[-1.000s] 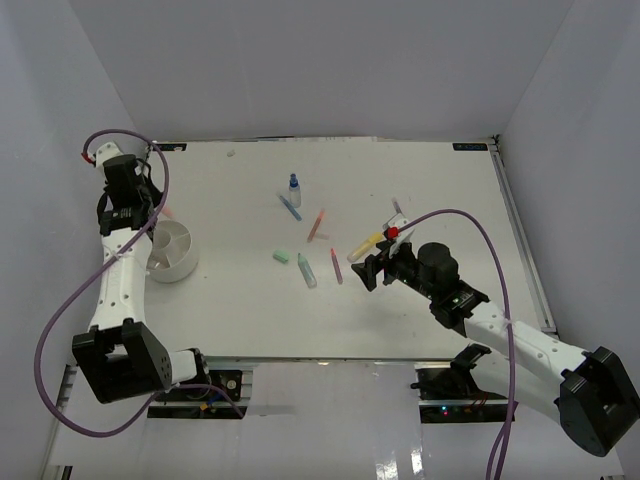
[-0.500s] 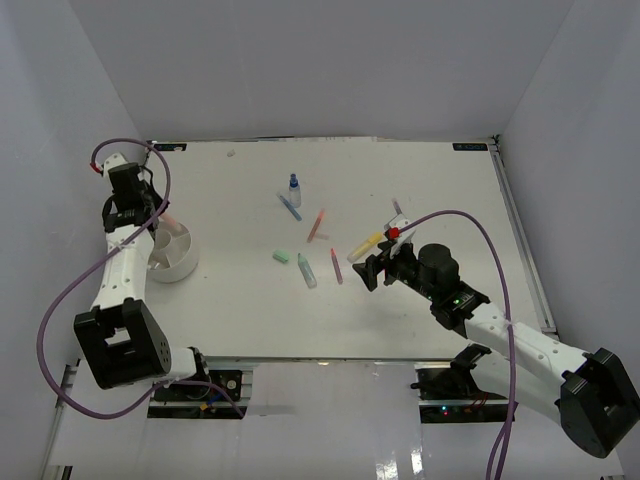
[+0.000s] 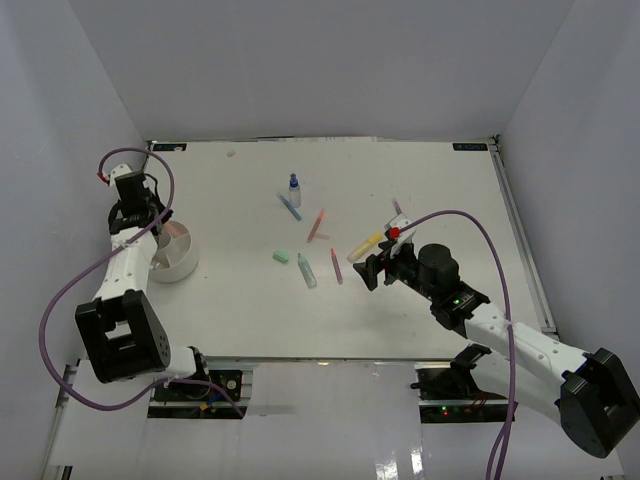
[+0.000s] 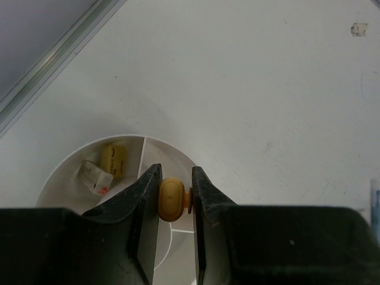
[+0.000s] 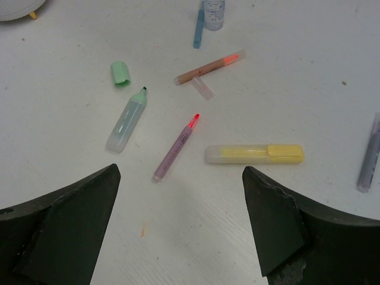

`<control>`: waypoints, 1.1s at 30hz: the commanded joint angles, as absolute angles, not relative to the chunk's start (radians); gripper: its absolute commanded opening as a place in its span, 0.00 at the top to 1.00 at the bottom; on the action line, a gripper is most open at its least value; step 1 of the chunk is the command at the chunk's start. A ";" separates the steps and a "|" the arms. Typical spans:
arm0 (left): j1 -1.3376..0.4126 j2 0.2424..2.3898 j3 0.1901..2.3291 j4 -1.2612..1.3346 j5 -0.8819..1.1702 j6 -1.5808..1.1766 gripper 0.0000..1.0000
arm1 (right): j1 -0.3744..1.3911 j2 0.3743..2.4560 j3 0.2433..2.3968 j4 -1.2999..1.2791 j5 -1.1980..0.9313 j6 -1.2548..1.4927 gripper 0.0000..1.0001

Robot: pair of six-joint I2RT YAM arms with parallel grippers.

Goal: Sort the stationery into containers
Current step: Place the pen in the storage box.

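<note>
The left gripper [image 4: 176, 181] is pinching an orange marker between narrowly set jaws. It is hanging just above the dish [image 4: 172, 155], inside the rim. The marker is showing only a rounded end face. Below it, 1 compartment is holding a tan block [image 4: 113, 160] and a white scrap [image 4: 95, 177]. The marker is hovering over the neighbouring compartment, close to the divider between the 2.

That closeness is looking like the main risk. A release from here could be dropping the marker onto the divider or the rim, sending it into the wrong section or out onto the tabletop [image 3: 230, 310]. As the marker is long, it may be tipping over the shallow wall once freed.

The left arm [image 3: 118, 270] is rising along the dish's left side and folding its wrist over the dish, gripper pointing down.

Moving outward from the dish, a small green piece [image 5: 120, 72] and a green marker [image 5: 126, 122] are lying nearest, to its right. A red-tipped pen [image 5: 175, 148], an orange pen [image 5: 208, 68], a blue pen [image 5: 198, 32] and a bottle [image 5: 214, 12] are lying further out, and a yellow highlighter [image 5: 255, 154] beyond those. The right gripper [image 5: 181, 172] is hovering farthest from the dish, jaws spread wide and holding nothing. The right arm [image 3: 500, 325] is reaching in low behind it.
</note>
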State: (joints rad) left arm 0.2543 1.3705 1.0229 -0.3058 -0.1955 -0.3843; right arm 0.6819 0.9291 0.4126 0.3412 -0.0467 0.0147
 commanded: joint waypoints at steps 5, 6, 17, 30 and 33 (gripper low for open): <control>0.282 1.417 1.002 -0.249 -0.173 -0.390 0.68 | 0.683 0.933 0.407 0.383 -0.026 0.008 0.10; 0.284 1.420 1.002 -0.245 -0.169 -0.391 0.68 | 0.683 0.934 0.407 0.383 -0.025 0.008 0.10; 0.299 1.399 0.966 -0.189 -0.176 -0.390 0.65 | 0.683 0.943 0.405 0.387 -0.018 0.009 0.10; 0.301 1.397 0.980 -0.209 -0.189 -0.391 0.42 | 0.683 0.937 0.400 0.385 -0.005 0.017 0.10; 0.301 1.376 0.989 -0.227 -0.192 -0.391 0.32 | 0.681 0.934 0.402 0.384 -0.005 0.017 0.10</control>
State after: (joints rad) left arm 0.2955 1.4357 0.9722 -0.2131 -0.1772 -0.3885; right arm 0.6819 0.9424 0.4103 0.3420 -0.0212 0.0166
